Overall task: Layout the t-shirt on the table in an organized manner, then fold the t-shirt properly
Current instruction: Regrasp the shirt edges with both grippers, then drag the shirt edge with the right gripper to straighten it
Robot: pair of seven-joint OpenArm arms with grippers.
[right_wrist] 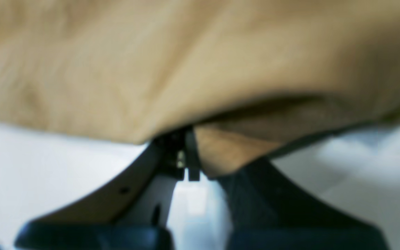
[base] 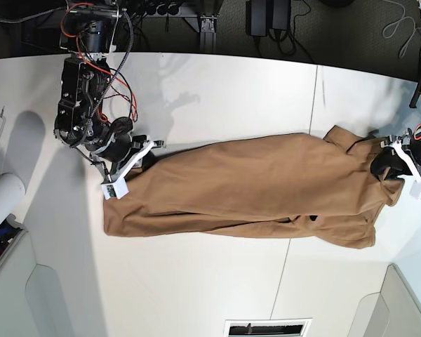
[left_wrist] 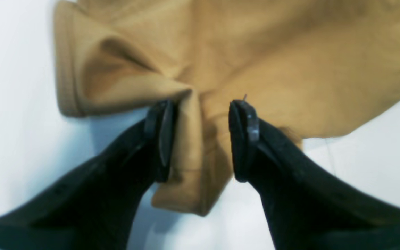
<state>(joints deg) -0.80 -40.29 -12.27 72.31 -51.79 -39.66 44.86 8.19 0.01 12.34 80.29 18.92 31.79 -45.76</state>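
At base-view left, t-shirt (base: 252,186) hem is pinched by right tool (base: 130,160), tips hidden under cloth; left tool (left_wrist: 200,135) is seen parted around a sleeve fold, worktop (base: 196,281) bare below.

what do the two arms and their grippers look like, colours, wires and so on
The right arm is black, with exposed red, black and white wires looping along it and white brackets near the wrist. The right gripper has dark, curved fingers, one backed by a white part. The left gripper has matte black curved fingers with flat dark pads; in the base view white wrist parts and some red wiring show.
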